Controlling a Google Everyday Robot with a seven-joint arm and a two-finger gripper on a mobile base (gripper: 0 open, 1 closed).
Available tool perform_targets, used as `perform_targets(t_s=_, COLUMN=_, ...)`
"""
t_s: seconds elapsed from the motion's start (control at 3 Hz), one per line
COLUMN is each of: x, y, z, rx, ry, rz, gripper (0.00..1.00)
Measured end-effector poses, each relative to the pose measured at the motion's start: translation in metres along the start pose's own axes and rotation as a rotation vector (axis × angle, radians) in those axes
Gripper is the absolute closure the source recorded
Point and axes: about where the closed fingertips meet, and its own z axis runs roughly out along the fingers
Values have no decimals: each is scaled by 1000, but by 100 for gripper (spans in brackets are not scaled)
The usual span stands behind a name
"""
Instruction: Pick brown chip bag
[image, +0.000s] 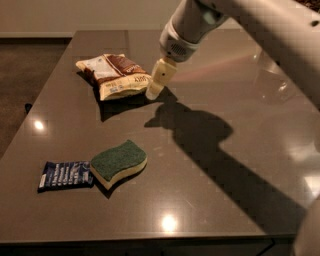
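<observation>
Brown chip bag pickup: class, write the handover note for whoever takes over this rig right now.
Gripper: low over the table, beside the right edge of the brown chip bag; contact unclear.
The bag lies on the table's far left part, not lifted.
Under way: approach to the bag.
Left: grasp and lift it. The green sponge and blue packet lie nearer the front; leave them.

We see a dark, glossy table (60, 215) filling most of the scene. It mirrors lamp light as a left glint (38, 125) and a near glint (168, 223) by the front edge. Left of it lies a dark brown floor (25, 75). At the far side stands a pale wall (75, 15). The gripper (156, 86) hangs over the table's far middle.
</observation>
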Motion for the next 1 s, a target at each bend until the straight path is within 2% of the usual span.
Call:
perform_targets(t_s=0.67, x=-33, y=0, z=68, rx=-72, ry=18, rz=-47, gripper=0)
perform_targets(t_s=1.0, x=-44, y=1, z=88, rx=-89, ry=36, rz=-56, gripper=16)
